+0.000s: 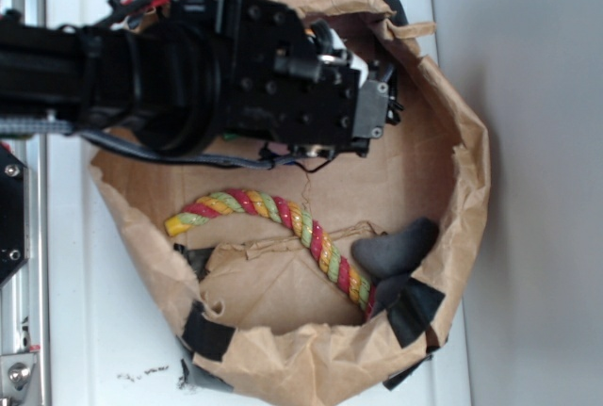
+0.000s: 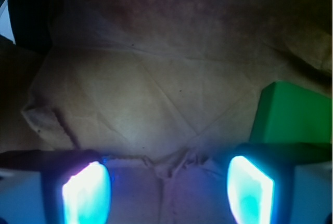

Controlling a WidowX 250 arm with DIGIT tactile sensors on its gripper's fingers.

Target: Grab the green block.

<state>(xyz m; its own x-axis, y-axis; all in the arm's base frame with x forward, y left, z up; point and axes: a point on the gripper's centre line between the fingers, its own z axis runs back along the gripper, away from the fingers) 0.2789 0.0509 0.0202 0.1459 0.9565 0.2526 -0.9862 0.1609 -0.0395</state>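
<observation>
The green block (image 2: 294,112) shows only in the wrist view, at the right edge, lying on brown paper just beyond my right finger (image 2: 250,187). In the exterior view the block is hidden under the arm. My gripper (image 2: 167,171) is open, its two glowing pads wide apart with only creased paper between them. The block sits outside the gap, to the right of it. In the exterior view the gripper (image 1: 384,105) hangs over the upper right of the paper bag's floor, pointing right.
A crumpled brown paper bag (image 1: 466,199) with raised walls surrounds the work area. A red-yellow-green braided rope (image 1: 283,222) curves across its floor, ending by a dark grey lump (image 1: 396,248). Black tape (image 1: 415,312) patches the rim. The bag wall lies close past the gripper.
</observation>
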